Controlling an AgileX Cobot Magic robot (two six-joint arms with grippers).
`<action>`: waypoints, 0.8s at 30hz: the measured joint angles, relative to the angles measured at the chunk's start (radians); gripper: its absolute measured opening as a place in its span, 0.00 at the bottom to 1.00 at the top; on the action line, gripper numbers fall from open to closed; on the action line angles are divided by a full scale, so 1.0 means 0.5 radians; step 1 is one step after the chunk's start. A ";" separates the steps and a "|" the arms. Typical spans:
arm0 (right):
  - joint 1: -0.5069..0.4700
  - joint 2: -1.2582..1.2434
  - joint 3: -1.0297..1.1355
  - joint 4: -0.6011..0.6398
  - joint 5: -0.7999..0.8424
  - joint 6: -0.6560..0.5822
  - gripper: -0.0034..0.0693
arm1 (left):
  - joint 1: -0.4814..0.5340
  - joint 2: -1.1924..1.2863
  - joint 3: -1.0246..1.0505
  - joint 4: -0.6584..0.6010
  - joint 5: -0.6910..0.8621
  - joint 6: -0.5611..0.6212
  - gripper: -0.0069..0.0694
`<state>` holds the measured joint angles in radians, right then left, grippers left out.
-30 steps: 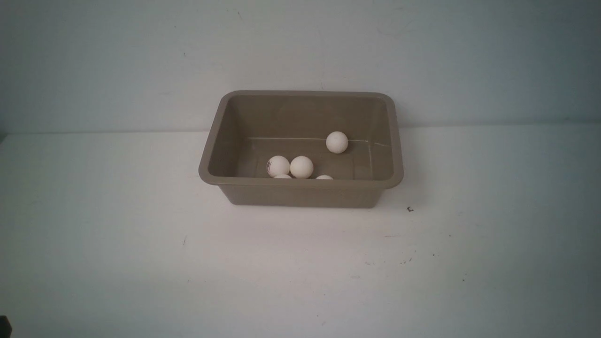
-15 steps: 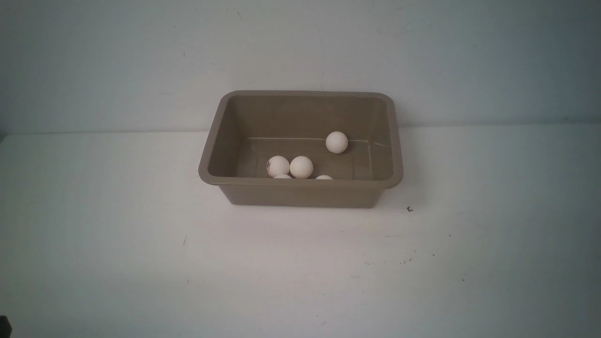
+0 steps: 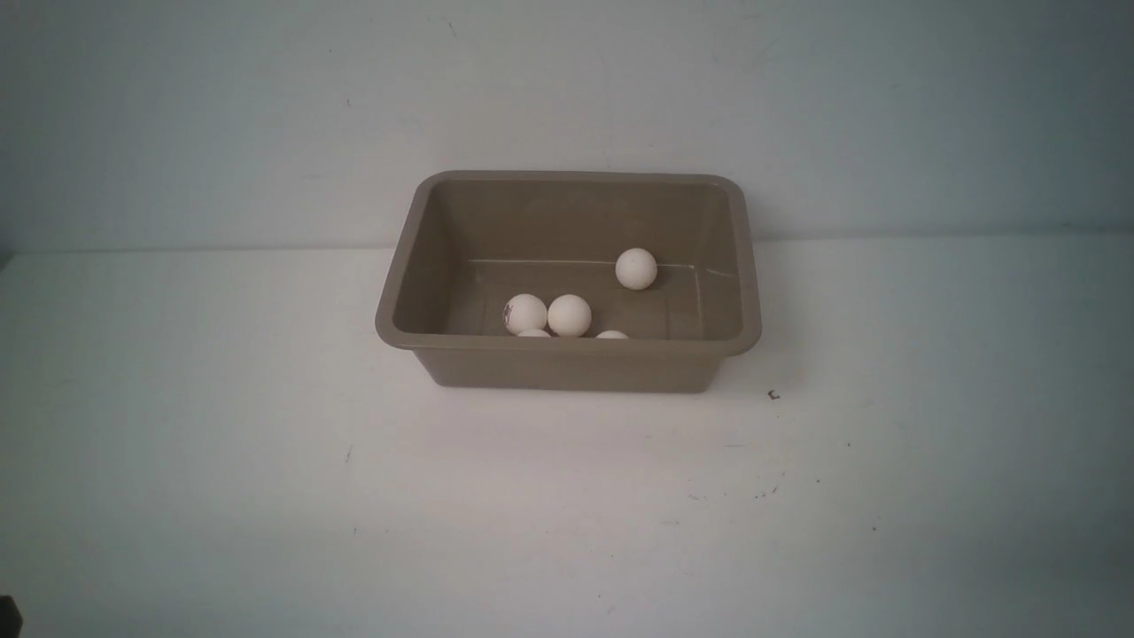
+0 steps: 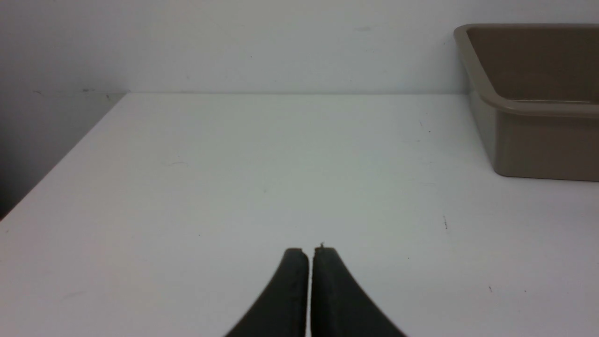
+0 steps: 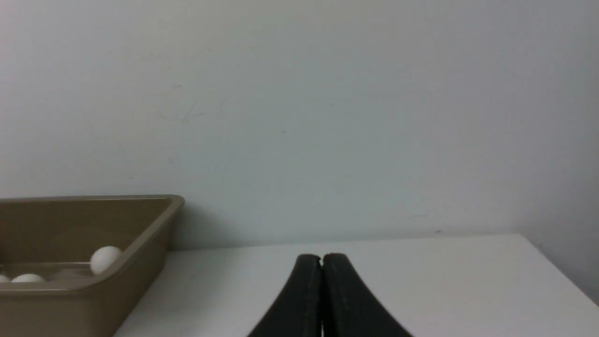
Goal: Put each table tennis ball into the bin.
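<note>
The taupe-brown bin point(image 3: 567, 350) stands at the back middle of the white table. Several off-white table tennis balls lie inside it: one near the far wall point(image 3: 636, 268), a smudged one point(image 3: 524, 314) touching another point(image 3: 569, 315), and two more peeking over the near rim point(image 3: 611, 335). Only the tip of my left gripper shows in the front view, at the bottom left corner. In the left wrist view my left gripper point(image 4: 310, 250) is shut and empty, over bare table, with the bin point(image 4: 510, 105) off to one side. My right gripper point(image 5: 321, 256) is shut and empty too, apart from the bin point(image 5: 154, 224), where a ball point(image 5: 105, 259) shows.
A small dark speck point(image 3: 773, 395) lies on the table just right of the bin. The wall rises right behind the bin. The table's left edge point(image 4: 56, 159) shows in the left wrist view and its right edge point(image 5: 561, 271) in the right wrist view.
</note>
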<state>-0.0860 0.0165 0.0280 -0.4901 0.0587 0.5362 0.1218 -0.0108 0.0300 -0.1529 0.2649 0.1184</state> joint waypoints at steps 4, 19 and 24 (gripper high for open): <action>-0.025 0.000 0.000 -0.002 0.218 0.107 0.03 | 0.000 0.000 0.000 0.000 0.000 0.000 0.09; -0.031 0.000 -0.002 0.004 0.644 0.136 0.03 | 0.000 0.000 0.000 0.000 0.000 0.000 0.09; -0.031 0.000 -0.002 0.004 0.651 0.085 0.03 | 0.000 0.000 0.000 0.000 0.000 0.000 0.09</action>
<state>-0.1016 0.0165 0.0270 -0.4882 0.3843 0.5787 0.1218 -0.0108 0.0300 -0.1529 0.2649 0.1184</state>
